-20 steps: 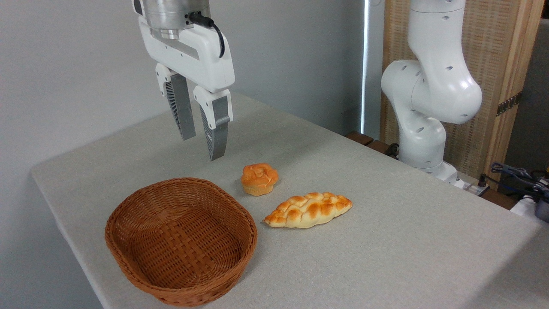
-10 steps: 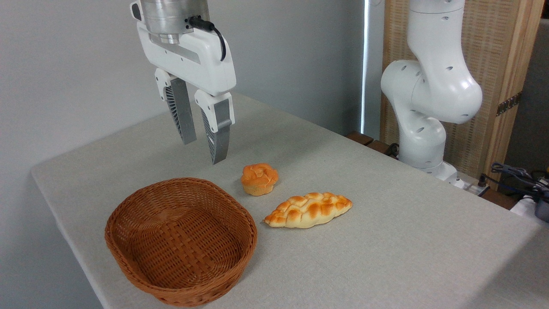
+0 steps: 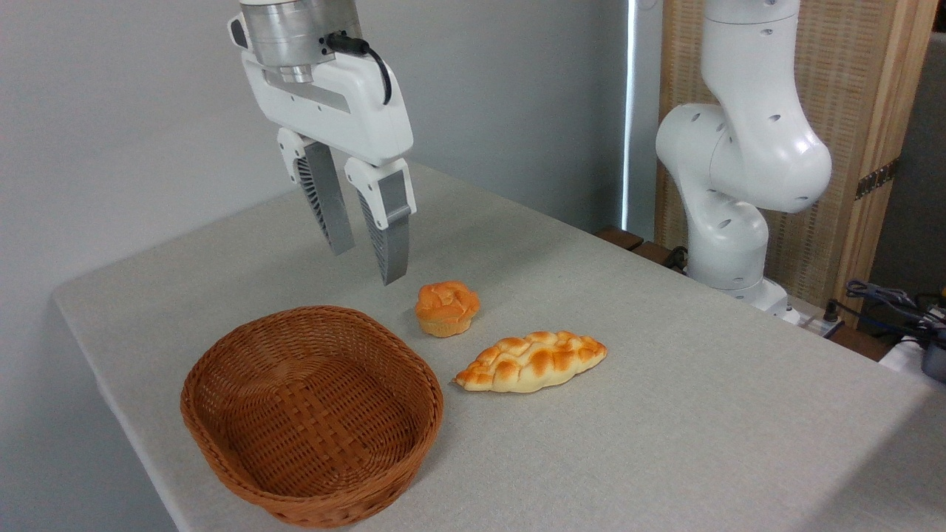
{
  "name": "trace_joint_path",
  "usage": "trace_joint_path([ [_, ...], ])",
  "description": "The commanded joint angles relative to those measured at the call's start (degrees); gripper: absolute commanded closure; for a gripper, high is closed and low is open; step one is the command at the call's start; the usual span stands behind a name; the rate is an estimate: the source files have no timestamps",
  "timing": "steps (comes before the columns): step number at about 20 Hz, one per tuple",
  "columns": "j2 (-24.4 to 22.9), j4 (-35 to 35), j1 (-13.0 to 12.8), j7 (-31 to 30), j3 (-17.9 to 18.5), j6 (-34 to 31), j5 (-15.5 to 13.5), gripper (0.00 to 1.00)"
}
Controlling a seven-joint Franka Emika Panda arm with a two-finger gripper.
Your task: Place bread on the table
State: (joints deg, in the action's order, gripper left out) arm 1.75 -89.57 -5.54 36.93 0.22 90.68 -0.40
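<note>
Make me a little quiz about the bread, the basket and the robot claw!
1. True or false: the braided bread lies inside the basket.
2. Which sits nearer the gripper: A) the round bun, B) the braided bread?
3. Fill in: the gripper hangs above the table, holding ____.

Key
1. False; it lies on the table, right of the basket, and the basket holds nothing.
2. A
3. nothing; its fingers are apart and bare.
</note>
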Motion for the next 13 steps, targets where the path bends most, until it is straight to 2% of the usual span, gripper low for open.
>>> trace_joint_path([
  [1,0.7,1.8,0.4,-1.0,-0.5,-2.1,0.8,0.00],
  [13,0.4,1.8,0.4,-0.7,0.1,-1.8,0.7,0.00],
])
